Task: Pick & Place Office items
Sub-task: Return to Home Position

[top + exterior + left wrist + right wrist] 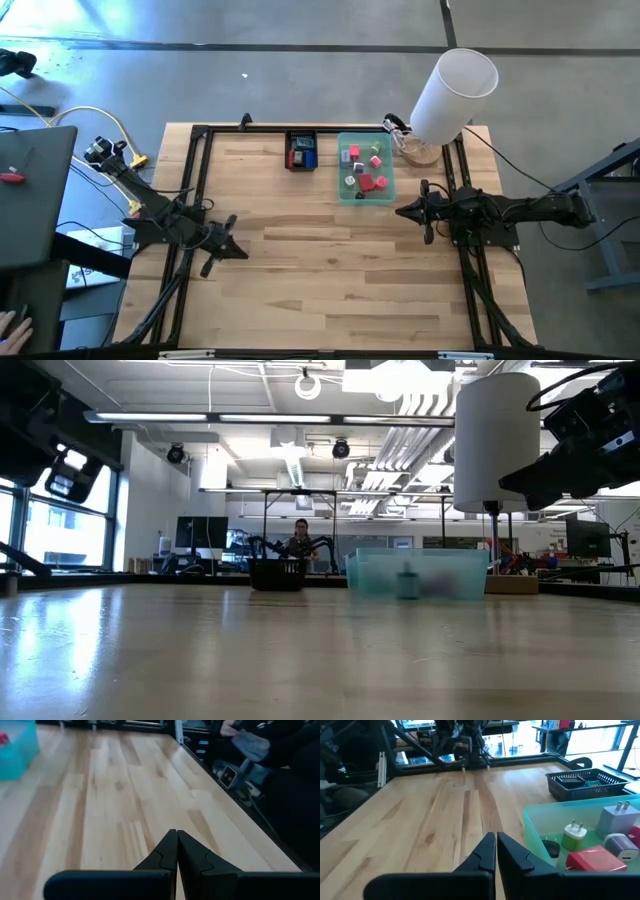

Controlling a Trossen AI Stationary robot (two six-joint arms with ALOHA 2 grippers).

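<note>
The office items are small pieces in two trays at the table's far side. Red, pink, green and purple pieces (366, 168) lie in the translucent teal tray (387, 196). Red and blue ones (301, 153) lie in the black tray (301, 134). The right wrist view shows a green-white plug (575, 836), a red block (595, 859) and a grey adapter (617, 817) in the teal tray (535, 820). My left gripper (243, 254) is shut and empty over bare wood at the left (176, 834). My right gripper (398, 212) is shut and empty beside the teal tray's near right corner (496, 836).
A tall white cylinder (455, 95) stands at the far right corner, behind the teal tray. A black frame (200, 180) runs along the table's left, far and right sides. The table's middle and near part is bare wood (330, 280). A person's hand (15, 325) shows off the table's near left.
</note>
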